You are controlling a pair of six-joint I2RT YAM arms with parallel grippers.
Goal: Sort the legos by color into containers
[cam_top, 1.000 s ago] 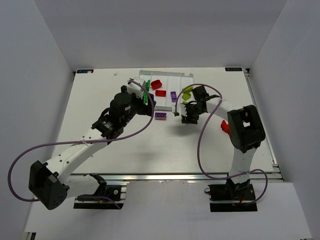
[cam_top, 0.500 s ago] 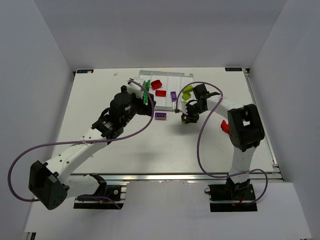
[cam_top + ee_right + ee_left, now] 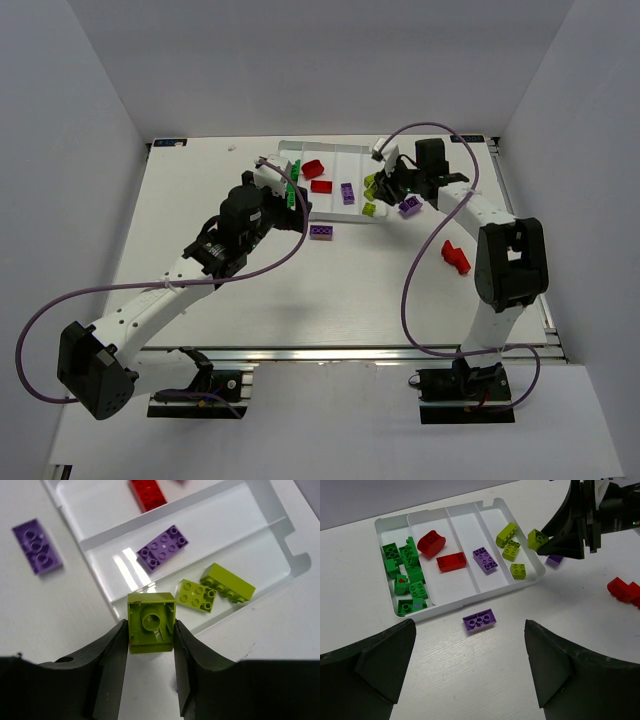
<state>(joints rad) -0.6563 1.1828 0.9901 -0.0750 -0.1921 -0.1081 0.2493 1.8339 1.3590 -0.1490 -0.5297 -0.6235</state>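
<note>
The white tray (image 3: 466, 600) holds several green legos (image 3: 406, 562) in its left compartment, red ones (image 3: 451, 561) in the second, a purple one (image 3: 485, 560) in the third and yellow-green ones (image 3: 511, 550) in the fourth. My right gripper (image 3: 150, 630) is shut on a yellow-green lego (image 3: 151, 622), underside towards the camera, held over the tray's near right edge (image 3: 385, 185). My left gripper (image 3: 469, 637) stands open above the table, near a loose purple lego (image 3: 479, 620) in front of the tray.
Another purple lego (image 3: 409, 207) lies on the table just right of the tray. A red lego (image 3: 455, 257) lies further right, beside the right arm. The tray (image 3: 335, 143) sits at the table's far middle.
My right gripper closed on the yellow-green lego on the table in front of the tray, then carried it up and back to the tray's right end. The left arm has not moved.
</note>
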